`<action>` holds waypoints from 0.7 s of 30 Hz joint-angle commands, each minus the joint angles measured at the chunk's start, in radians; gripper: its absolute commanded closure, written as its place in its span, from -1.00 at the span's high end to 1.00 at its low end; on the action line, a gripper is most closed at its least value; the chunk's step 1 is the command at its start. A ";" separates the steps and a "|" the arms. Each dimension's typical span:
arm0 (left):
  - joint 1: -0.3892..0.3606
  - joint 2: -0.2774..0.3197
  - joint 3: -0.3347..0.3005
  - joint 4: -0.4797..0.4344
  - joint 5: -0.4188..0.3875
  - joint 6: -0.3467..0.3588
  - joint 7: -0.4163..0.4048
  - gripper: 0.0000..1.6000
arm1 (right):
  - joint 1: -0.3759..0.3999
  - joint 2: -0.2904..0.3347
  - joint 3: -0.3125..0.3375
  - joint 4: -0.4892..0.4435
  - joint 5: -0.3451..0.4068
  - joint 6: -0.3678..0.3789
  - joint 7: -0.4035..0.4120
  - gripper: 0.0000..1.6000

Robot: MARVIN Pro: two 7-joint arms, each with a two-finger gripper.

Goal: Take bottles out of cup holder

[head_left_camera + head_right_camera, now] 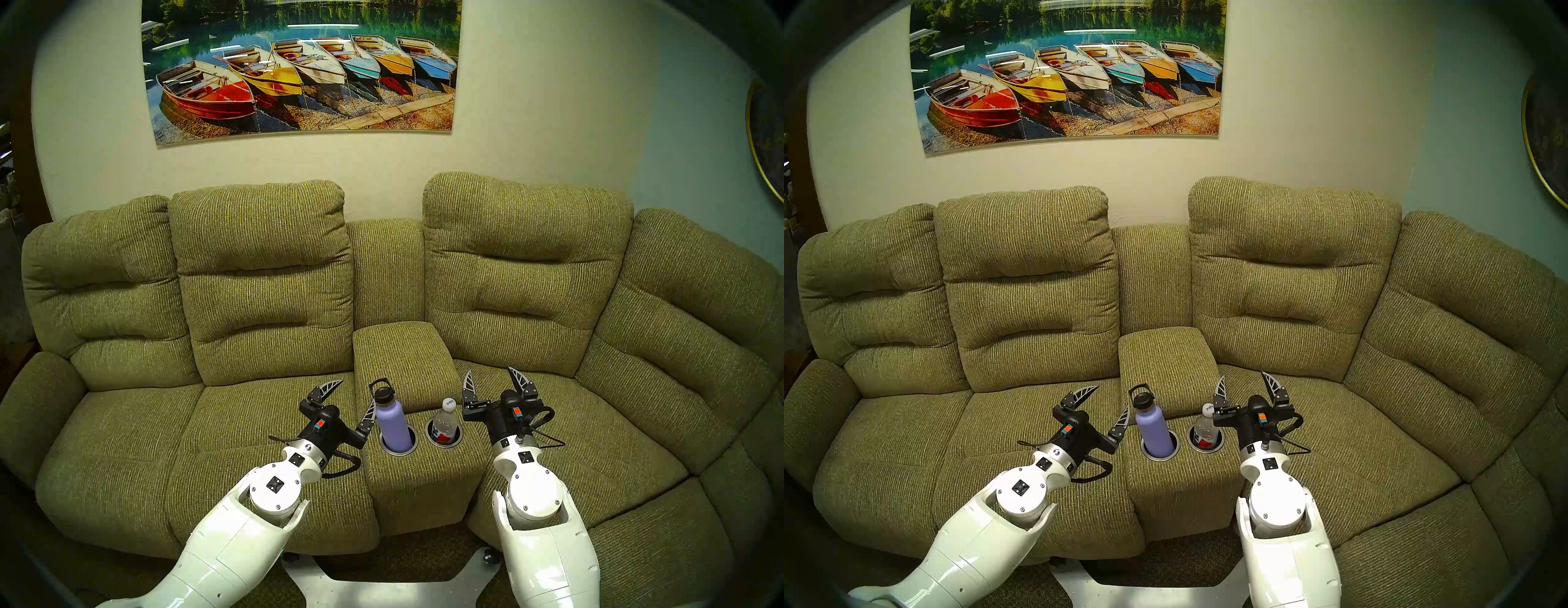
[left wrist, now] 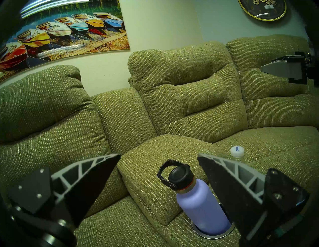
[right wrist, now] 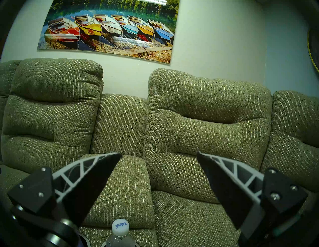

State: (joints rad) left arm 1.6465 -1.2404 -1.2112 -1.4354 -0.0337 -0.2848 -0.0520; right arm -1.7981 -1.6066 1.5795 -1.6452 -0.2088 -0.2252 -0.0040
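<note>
A lavender flask [image 1: 392, 424] [image 1: 1154, 429] [image 2: 202, 205] with a black loop cap stands in the left well of the cup holder [image 1: 399, 452]. In the right well [image 1: 455, 439] stands a clear plastic bottle [image 1: 445, 418] [image 1: 1207, 424] [image 3: 120, 227] with a white cap. My left gripper [image 1: 357, 391] [image 1: 1112, 396] [image 2: 159, 154] is open just left of the flask, its right finger close beside the flask's body. My right gripper [image 1: 488, 370] [image 1: 1243, 375] [image 3: 159, 153] is open to the right of the clear bottle and slightly above it, holding nothing.
The wells sit in an olive-green console whose padded lid [image 1: 399, 356] rises just behind them. Sofa seats [image 1: 263, 429] lie on both sides, with backrests [image 1: 522, 263] behind. A boat picture [image 1: 301, 68] and a round clock [image 2: 262, 8] hang on the wall.
</note>
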 commanded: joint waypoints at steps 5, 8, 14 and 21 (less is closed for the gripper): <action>0.000 0.000 0.000 -0.015 0.000 -0.001 0.000 1.00 | 0.002 0.001 -0.001 -0.018 0.000 -0.001 0.001 1.00; 0.000 0.000 0.000 -0.015 0.000 -0.001 0.000 1.00 | 0.002 0.001 -0.001 -0.018 0.000 -0.001 0.001 1.00; -0.002 0.008 0.005 -0.019 0.006 0.004 -0.008 1.00 | 0.002 0.001 -0.001 -0.018 0.000 -0.001 0.001 1.00; 0.037 0.067 -0.020 -0.124 -0.011 -0.020 -0.047 1.00 | 0.003 0.001 -0.001 -0.016 0.000 -0.002 0.000 1.00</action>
State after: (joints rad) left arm 1.6570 -1.2209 -1.2084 -1.4619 -0.0226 -0.2898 -0.0720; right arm -1.7986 -1.6065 1.5795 -1.6445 -0.2087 -0.2252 -0.0048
